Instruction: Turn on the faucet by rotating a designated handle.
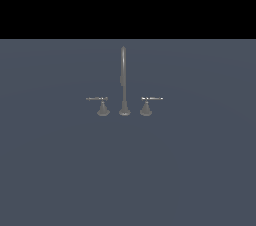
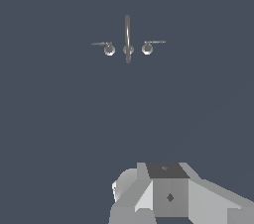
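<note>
The faucet [image 1: 123, 82] stands on the flat grey-blue floor, a tall thin spout on a flared base between two low levers. The handle [image 1: 152, 99], with whitish glints along it, is the lever on the exterior view's right. Its duller twin [image 1: 97, 99] lies on the left. The wrist view looks down on the faucet [image 2: 127, 37] from far off, with both levers small beside the spout; I cannot tell there which one is the handle. Only the grey housing of my gripper [image 2: 168, 196] shows in that view, well away from the faucet. Its fingers are hidden. The arm is absent from the exterior view.
The grey-blue floor [image 1: 125, 170] spreads around the faucet on all sides. A black band [image 1: 128, 2] fills the upper part of the exterior view.
</note>
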`<state>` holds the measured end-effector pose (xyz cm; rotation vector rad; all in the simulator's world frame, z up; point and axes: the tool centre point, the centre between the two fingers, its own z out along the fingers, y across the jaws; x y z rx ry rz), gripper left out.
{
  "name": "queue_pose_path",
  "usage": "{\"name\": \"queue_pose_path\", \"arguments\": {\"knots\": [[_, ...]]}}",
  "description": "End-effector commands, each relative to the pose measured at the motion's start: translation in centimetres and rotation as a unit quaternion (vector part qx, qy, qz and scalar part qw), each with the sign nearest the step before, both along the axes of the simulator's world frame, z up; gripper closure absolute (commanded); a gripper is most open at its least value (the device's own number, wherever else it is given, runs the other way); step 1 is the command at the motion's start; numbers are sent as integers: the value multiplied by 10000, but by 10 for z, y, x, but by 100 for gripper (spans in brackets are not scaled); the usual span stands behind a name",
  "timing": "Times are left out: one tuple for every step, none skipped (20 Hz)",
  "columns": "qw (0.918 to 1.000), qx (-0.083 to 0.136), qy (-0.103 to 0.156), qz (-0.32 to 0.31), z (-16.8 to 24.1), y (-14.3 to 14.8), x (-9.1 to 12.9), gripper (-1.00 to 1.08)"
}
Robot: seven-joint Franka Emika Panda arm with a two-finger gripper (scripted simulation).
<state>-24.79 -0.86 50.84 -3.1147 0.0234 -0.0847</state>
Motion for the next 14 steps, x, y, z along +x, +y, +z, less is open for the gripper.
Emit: {"name": "queue_pose_path", "arguments": {"knots": [[10000,2,-2,3,0,0,0,108],[10000,-5,1,-10,0,0,1,108],[10000,-16,5,-30,0,0,2,108],[10000,-29,9,-56,-1,-1,3,108],[9999,-47,14,-90,-1,-1,4,108],[9999,-68,20,-132,-2,-2,6,108],[9998,-93,28,-180,-3,-3,9,108],[9996,-122,36,-236,-4,-4,11,108],[9994,-155,46,-299,-5,-4,14,108],[9991,-190,55,-366,-6,-5,18,108],[9988,-228,66,-439,-7,-7,21,108],[9983,-269,76,-518,-9,-8,25,108],[9977,-313,87,-603,-10,-9,29,108],[9969,-361,99,-694,-12,-11,34,108]]}}
